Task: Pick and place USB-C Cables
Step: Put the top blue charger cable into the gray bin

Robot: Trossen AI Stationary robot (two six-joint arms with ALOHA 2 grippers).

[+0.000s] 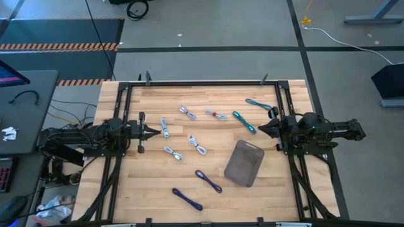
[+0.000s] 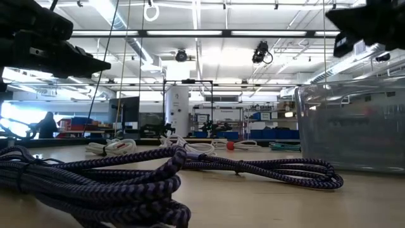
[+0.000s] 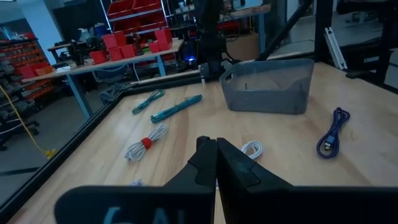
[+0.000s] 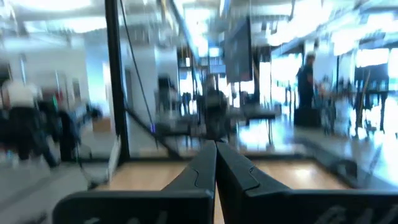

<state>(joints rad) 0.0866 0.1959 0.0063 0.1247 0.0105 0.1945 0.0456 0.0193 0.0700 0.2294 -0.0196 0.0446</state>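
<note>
Currently both closed, empty: left gripper (image 1: 156, 132) at its edge, right gripper (image 1: 259, 128) opposite. USB-C Cables (image 1: 200, 147) lie scattered between them. I'd go left: white cable (image 1: 165, 128) just beside its tip, long axis crosswise to the fingers.

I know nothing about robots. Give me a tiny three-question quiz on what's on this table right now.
1. True or false: the grey tray already holds a cable.
2. How many dark blue-purple cables lie near the table's front edge? A) two B) five
3. Fill in: the left end effector and right end effector are both ____.

Key: 1 false, it looks empty; 2 A, the purple cable and its neighbour; 3 shut.
</note>
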